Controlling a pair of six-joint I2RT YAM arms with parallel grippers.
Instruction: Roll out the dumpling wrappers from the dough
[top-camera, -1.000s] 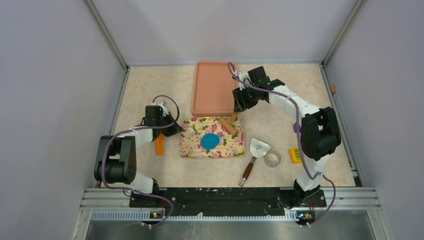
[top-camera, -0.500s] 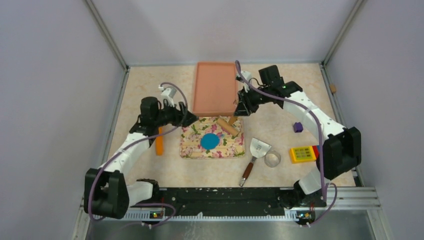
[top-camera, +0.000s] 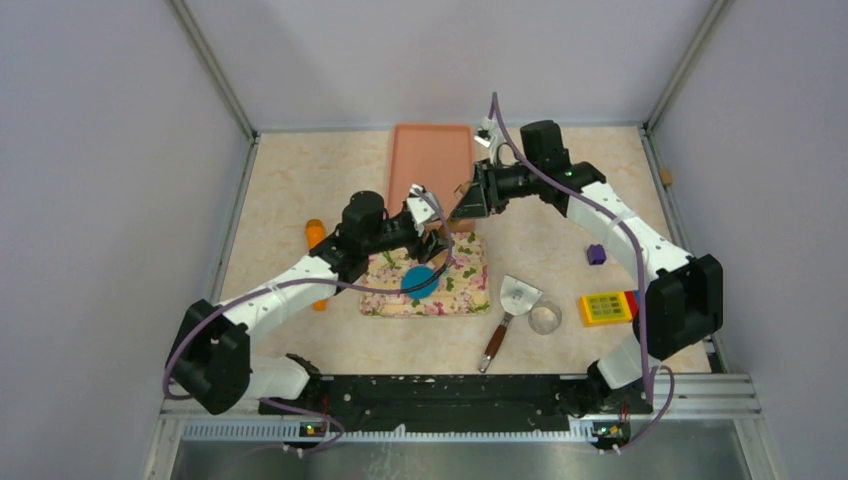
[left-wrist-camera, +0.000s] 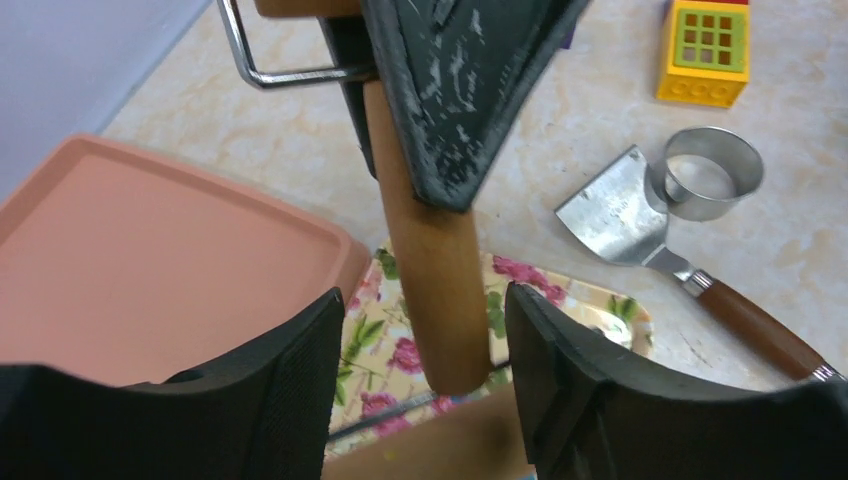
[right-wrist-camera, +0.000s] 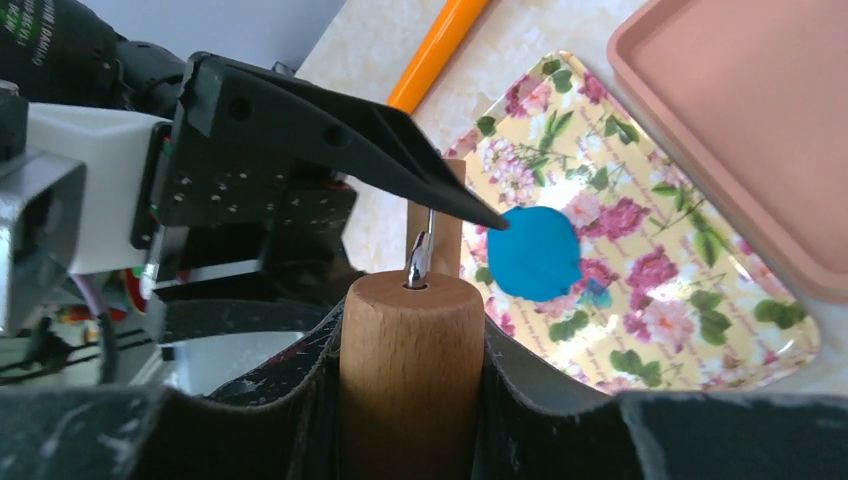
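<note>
Both arms reach in over mid-table: the left arm from the near-left corner, the right arm from the near-right.

We log a pink tray at the middle of the far edge, and a flowered mat just on its near side, mid-table.

A wooden rolling pin hangs tilted over the mat's far side. The right claw is clenched on its upper end, with wood wedged between both fingers in the right wrist view. The left claw is released: its fingers straddle the pin's lower end with a gap on each side.

An orange stick lies left of the mat, partly under the left arm.

A scraper lies right of the mat toward the near edge, with a metal ring just beside its blade. A yellow brick sits near the right edge.

The dough disc lies flat near the mat's middle, below the left claw and apart from the pin. A purple block sits toward the right edge.
</note>
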